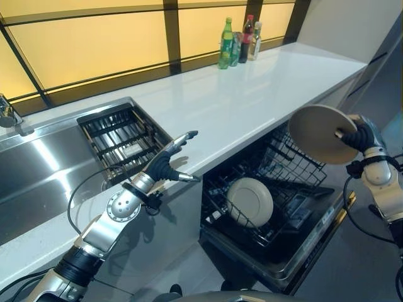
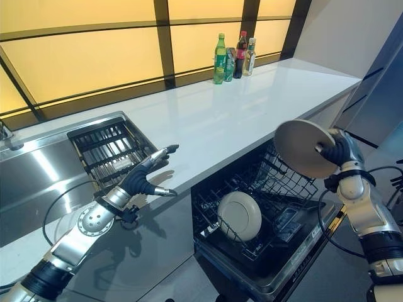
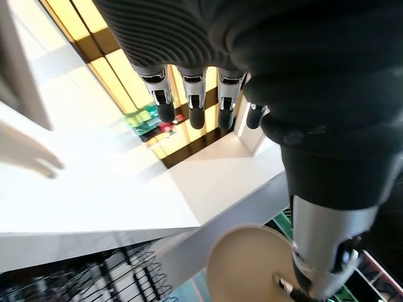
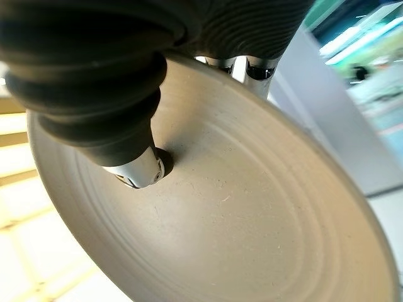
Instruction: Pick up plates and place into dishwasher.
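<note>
White counter (image 1: 252, 88) runs diagonally from lower left to upper right of frame. Steel sink (image 1: 38, 170) at left, dark slatted rack (image 1: 123, 138) in it. Open dishwasher (image 1: 277, 251) at lower centre-right, wire rack (image 1: 283, 176) pulled out, white plate (image 1: 250, 201) standing on edge in it. Tan plate (image 1: 322, 133) held tilted above dishwasher rack at right, right hand (image 1: 357, 137) pinching its rim, thumb on face. Left hand (image 1: 165, 162) left of centre over counter edge, fingers straight, spread, empty. Bottles (image 1: 238, 41) clustered at top centre.
</note>
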Available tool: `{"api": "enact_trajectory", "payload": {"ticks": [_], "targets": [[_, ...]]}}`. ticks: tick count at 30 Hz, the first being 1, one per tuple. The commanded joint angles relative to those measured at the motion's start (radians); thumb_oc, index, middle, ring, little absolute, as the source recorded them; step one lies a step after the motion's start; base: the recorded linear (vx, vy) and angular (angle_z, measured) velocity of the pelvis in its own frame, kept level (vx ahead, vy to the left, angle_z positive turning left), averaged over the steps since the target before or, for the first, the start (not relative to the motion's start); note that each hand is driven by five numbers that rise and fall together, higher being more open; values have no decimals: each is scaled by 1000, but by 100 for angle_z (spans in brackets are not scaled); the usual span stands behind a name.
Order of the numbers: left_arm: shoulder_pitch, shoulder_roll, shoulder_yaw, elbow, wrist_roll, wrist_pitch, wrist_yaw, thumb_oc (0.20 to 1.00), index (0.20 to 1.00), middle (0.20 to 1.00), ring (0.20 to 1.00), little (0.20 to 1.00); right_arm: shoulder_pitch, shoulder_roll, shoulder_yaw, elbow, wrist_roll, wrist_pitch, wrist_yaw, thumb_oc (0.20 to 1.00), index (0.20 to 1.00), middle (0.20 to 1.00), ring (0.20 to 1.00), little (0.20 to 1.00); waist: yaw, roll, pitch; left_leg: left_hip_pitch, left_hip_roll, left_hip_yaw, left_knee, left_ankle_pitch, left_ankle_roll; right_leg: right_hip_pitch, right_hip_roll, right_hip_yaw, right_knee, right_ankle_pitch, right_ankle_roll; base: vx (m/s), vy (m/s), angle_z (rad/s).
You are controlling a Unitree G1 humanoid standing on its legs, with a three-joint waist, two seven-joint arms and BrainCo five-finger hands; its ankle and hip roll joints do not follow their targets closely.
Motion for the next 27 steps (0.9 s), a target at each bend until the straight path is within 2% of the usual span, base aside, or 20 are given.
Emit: {"api": "enact_trajectory", "payload": {"ticks": [1,3,7,10,14,22,27], "targets": [[25,22,0,-14,-115,-18,-61,1000,1000,1000,1000,1000,-87,-95,15,-6,-3,16,-17,200,200,200,200,200,31,20,12,35,19,-4,22,-176,-11,45,-46,15,17,-126,116,5,-99,0],[40,24,-16,-26,-192,-11,-97,1000,1000,1000,1000,1000,-108,-94,49,19,-4,47,-7,200,200,200,200,200,41,24,27,24,21,-10,29,-172,-13,38,-48,9,21,-127,113,-25,-97,1],[9,30,-74,-48,-344,2,-233,1000,1000,1000,1000,1000,-249,-88,176,173,45,54,-4,200,200,200,200,200,66,41,60,-14,25,-12,40,-166,-21,9,-50,-1,20,-122,111,-72,-101,1],[-67,52,-132,-61,-509,32,-307,1000,1000,1000,1000,1000,-415,-78,272,299,99,53,9,200,200,200,200,200,76,71,111,-64,29,-20,48,-151,-27,-34,-59,-11,27,-114,108,-239,-49,-4],[-134,64,-173,-60,-632,77,-327,1000,1000,1000,1000,1000,-597,-29,374,479,136,22,43,200,200,200,200,200,87,111,154,-97,24,-27,43,-131,-33,-64,-61,-18,24,-104,101,-104,-45,2],[-173,73,-158,-74,-696,97,-358,1000,1000,1000,1000,1000,-723,43,434,705,133,23,147,200,200,200,200,200,121,178,188,-139,7,-52,25,-96,-40,-104,-84,-57,19,-89,91,-37,4,10],[-169,73,-152,-79,-730,87,-372,1000,1000,1000,1000,1000,-742,65,451,764,133,38,193,200,200,200,200,200,136,198,192,-159,1,-61,16,-84,-42,-124,-89,-75,14,-83,87,-36,30,10]]}}
